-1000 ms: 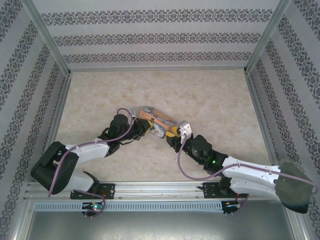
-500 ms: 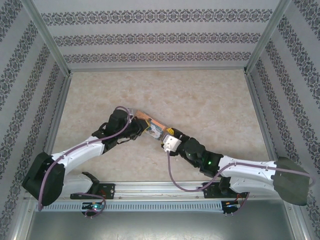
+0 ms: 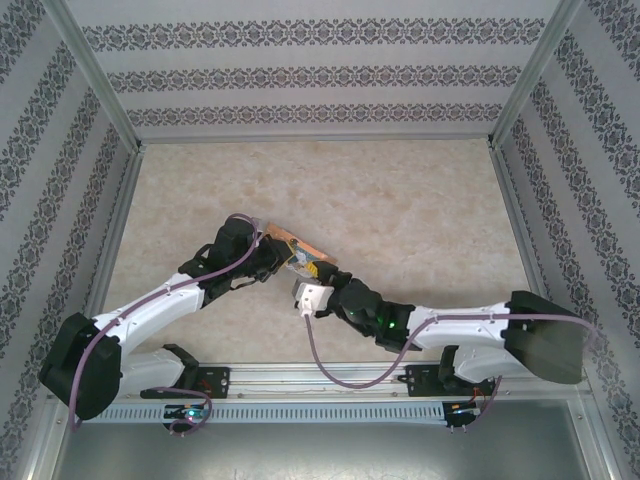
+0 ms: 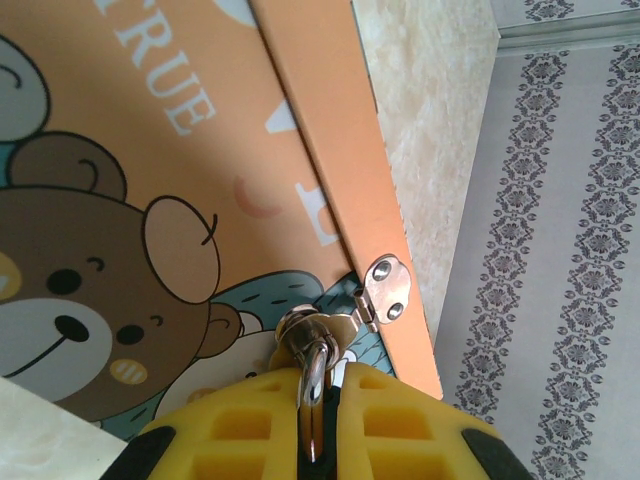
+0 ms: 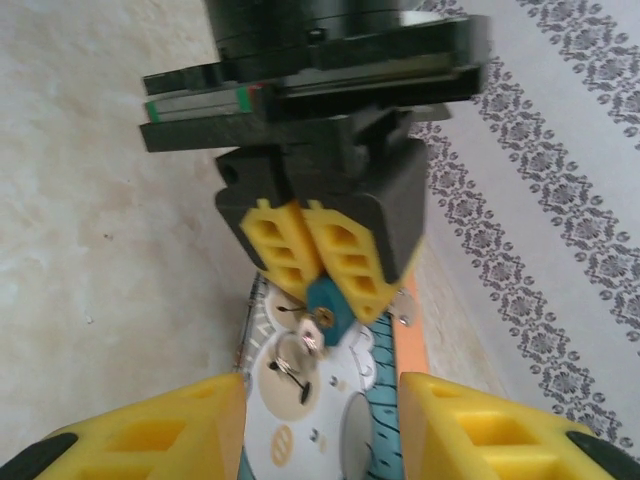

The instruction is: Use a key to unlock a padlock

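L claw (image 4: pixel 316 385) is clamped tight on the padlock (image 5: pixel 325 308), pinching its silver loop right by the hasp (image 4: pixel 383 290) on the edge of the orange bear box (image 4: pixel 200 150). On the R wrist cam I see the teal body poking out at those pads. R claw (image 5: pixel 320 425) sits just in front, jaws apart w/ nothing in them.

Table (image 3: pixel 400 200) lies free beyond the box (image 3: pixel 296 243); left gripper (image 5: pixel 312 280) (clamping the padlock (image 5: pixel 324 306)) crowds its edge.

We've got an orange box (image 4: pixel 310 130) with a brown bear (image 4: pixel 70 290), teal padlock (image 5: pixel 326 303), yellow pads (image 4: pixel 240 425) on the left claw (image 4: pixel 318 410), beige marbled worktop (image 3: pixel 420 200).
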